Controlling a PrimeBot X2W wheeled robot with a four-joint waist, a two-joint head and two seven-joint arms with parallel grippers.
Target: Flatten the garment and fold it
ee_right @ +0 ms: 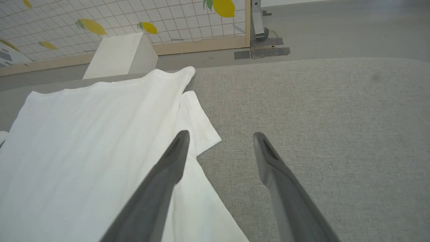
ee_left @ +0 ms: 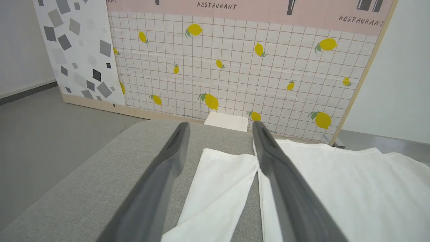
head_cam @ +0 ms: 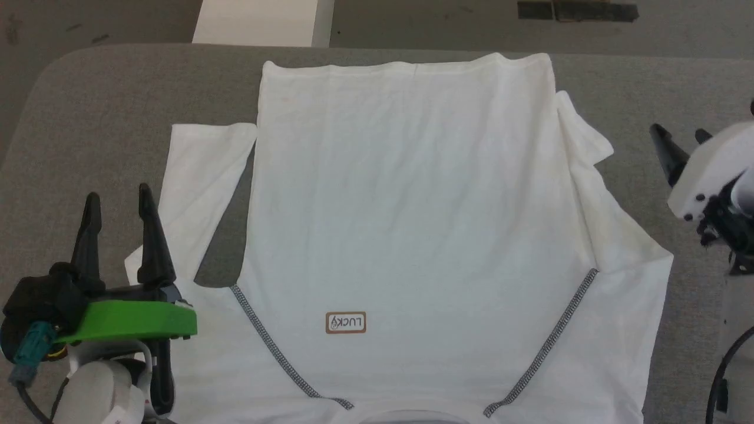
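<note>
The garment, a white T-shirt with grey diagonal shoulder seams and a small brown LUCKY patch, lies spread flat on the grey table, collar toward me and hem at the far side. Its left sleeve lies straight out; its right sleeve is partly folded against the body. My left gripper hovers open over the left sleeve's near end, nothing between its fingers. My right gripper is open above bare table just right of the right sleeve, holding nothing.
A white rigid box stands on the floor beyond the table's far edge. A lemon-patterned panel stands behind it. The table's rounded far-left corner meets grey floor. Bare tabletop lies right of the shirt.
</note>
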